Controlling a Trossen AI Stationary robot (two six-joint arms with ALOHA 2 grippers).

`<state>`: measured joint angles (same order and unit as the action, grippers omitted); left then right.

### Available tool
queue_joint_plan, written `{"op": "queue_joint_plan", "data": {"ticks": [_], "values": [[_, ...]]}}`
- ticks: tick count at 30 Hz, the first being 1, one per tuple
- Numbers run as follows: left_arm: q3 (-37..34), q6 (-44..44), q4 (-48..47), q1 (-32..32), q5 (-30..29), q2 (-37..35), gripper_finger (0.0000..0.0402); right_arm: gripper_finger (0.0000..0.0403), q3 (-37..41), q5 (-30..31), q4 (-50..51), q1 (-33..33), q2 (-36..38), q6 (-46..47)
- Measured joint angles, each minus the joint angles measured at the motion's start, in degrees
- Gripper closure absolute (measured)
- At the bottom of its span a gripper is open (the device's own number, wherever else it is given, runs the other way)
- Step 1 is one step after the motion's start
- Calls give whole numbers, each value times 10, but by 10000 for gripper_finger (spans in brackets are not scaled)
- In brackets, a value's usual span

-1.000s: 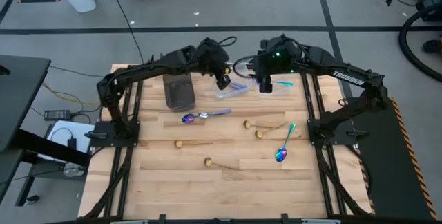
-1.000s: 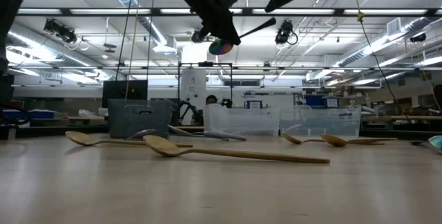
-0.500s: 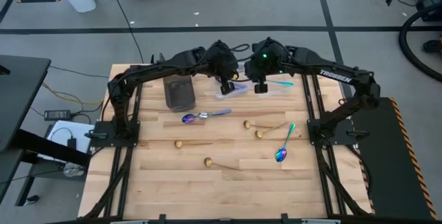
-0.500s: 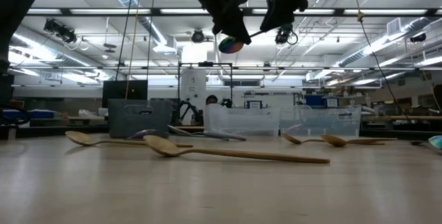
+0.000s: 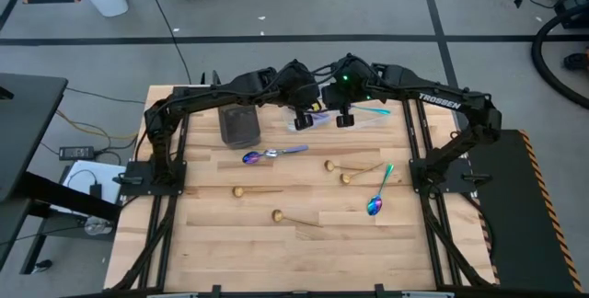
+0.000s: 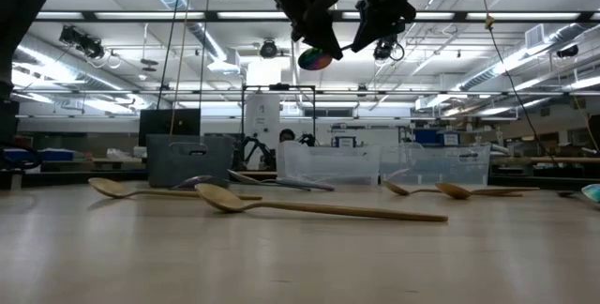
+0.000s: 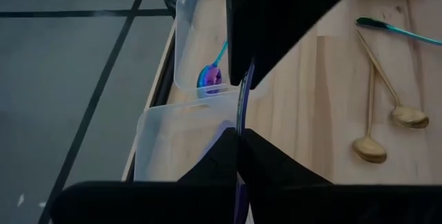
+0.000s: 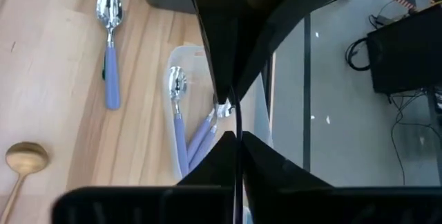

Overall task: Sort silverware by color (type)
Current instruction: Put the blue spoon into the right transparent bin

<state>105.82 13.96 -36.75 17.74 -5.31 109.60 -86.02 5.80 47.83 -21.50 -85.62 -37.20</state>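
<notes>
Above the far edge of the pale wooden table [image 5: 304,243], the left gripper [image 5: 301,120] and right gripper [image 5: 344,117] meet, both pinched on one slim rainbow spoon [image 6: 315,58] over the clear plastic tubs [image 5: 317,121]. Glossy gold spoons [image 5: 342,171] and another rainbow spoon [image 5: 378,194] lie scattered below.

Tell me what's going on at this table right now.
Both arms meet in the air above the clear containers at the back of the table. The left gripper and the right gripper both appear shut on one rainbow spoon, as in a handover. Several other spoons lie loose on the wood.
</notes>
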Motion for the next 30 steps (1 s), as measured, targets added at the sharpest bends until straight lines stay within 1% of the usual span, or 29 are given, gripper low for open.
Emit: {"op": "queue_joint_plan", "data": {"ticks": [2,5,7,10,12,15,17,19,21,23,25,30], "values": [[0,-5,1,0,0,0,379,391,0,-7,1,0,0,1],[0,-11,3,0,2,0,372,386,0,-9,12,-2,0,13],[0,-14,13,1,4,-1,351,386,-1,-13,35,-9,0,22],[0,-29,21,4,1,-7,307,393,1,-42,80,-31,0,37],[0,-40,12,8,-17,-7,279,393,0,-68,103,-51,0,47],[0,-48,-24,9,-66,-11,250,392,8,-107,125,-91,1,68],[-1,-58,-44,9,-89,-16,243,391,19,-134,135,-121,3,79],[-14,-58,-36,8,-92,-23,243,391,33,-165,134,-152,3,93],[-39,-55,-19,7,-93,-35,248,390,50,-206,134,-183,3,112],[-76,-46,13,4,-93,-51,256,390,67,-233,135,-213,3,141],[-126,-43,47,0,-91,-73,262,390,80,-242,140,-238,3,170],[-255,-58,150,-4,-89,-134,273,390,107,-241,155,-292,3,223]]}}
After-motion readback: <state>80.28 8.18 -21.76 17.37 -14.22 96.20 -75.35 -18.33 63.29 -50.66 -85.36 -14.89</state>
